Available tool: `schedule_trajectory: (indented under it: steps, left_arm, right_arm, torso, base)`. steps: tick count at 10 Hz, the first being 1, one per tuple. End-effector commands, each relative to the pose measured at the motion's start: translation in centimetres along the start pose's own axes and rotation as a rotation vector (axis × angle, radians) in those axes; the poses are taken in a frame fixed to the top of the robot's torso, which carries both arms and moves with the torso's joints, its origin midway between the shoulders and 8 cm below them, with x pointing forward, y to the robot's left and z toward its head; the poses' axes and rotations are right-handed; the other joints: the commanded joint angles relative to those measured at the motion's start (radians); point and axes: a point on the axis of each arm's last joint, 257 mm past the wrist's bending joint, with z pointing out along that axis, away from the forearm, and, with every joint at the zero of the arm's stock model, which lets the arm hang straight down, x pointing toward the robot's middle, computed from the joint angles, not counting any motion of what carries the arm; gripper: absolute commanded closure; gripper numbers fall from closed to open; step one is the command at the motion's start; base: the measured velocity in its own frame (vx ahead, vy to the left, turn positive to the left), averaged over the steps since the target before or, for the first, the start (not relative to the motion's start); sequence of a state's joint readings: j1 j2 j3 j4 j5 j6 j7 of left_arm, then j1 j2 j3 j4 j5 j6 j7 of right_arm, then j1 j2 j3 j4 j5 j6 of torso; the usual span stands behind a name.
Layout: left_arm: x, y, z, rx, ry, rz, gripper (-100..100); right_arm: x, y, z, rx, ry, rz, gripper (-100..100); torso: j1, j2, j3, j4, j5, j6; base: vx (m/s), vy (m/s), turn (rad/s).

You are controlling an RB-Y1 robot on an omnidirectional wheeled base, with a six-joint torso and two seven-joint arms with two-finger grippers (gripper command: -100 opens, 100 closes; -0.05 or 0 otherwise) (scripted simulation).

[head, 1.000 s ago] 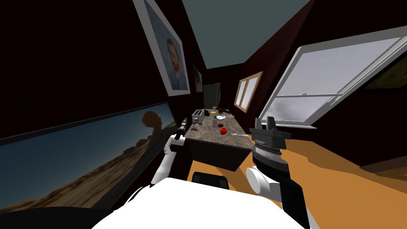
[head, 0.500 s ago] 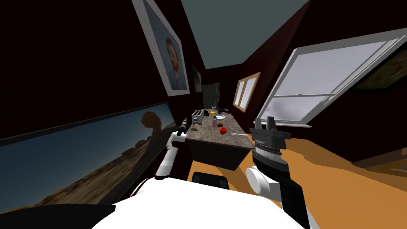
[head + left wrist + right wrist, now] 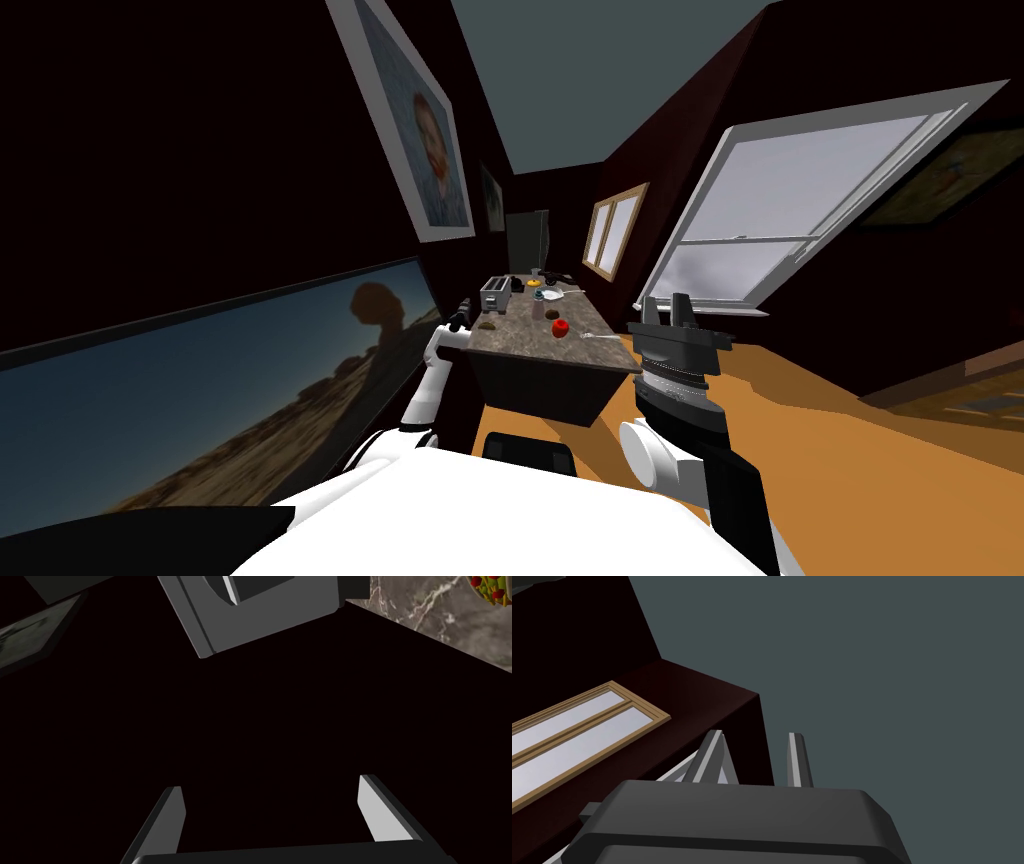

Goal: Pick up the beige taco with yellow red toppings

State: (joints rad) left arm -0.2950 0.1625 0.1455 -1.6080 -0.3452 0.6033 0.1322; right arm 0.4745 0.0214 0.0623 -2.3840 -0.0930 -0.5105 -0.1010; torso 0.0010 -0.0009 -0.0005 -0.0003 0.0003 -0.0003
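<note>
The left pincer point(image 3: 271, 783) is held wide open and empty, just off the left edge of the table point(image 3: 440, 621). Beyond its fingers a grey toaster point(image 3: 260, 611) is seen. On the marbled top nearer than the toaster lies the taco point(image 3: 492, 587), of which a mere rim with red and yellow toppings is caught. The pincer is best swung over the table, centred above the taco, then lowered so the shell is pinched across its short width. Its long axis cannot be read surely; in the head view it seems laid across the table. The right pincer point(image 3: 755, 734), raised aside, is narrowly parted and empty.
</note>
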Motion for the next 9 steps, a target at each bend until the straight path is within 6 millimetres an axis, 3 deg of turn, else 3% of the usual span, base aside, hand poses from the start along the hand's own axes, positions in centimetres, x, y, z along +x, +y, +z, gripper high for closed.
schedule_trajectory:
  steps: [1, 9]
  left_arm:
    - [0.0, 0.9, 0.5, -0.053, -0.009, 0.002, -100]
    - [-0.6, 3.8, 2.5, -0.26, -0.044, 0.009, -100]
  right_arm:
    - [0.0, 0.0, 0.0, 0.0, 0.0, 0.0, 0]
    - [0.0, 0.0, 0.0, 0.0, 0.0, 0.0, 0]
  torso:
    - [0.0, 0.0, 0.0, 0.0, 0.0, 0.0]
    - [0.0, 0.0, 0.0, 0.0, 0.0, -0.001]
  base:
    - [0.003, 0.023, -0.05]
    - [0.007, 0.016, -0.035]
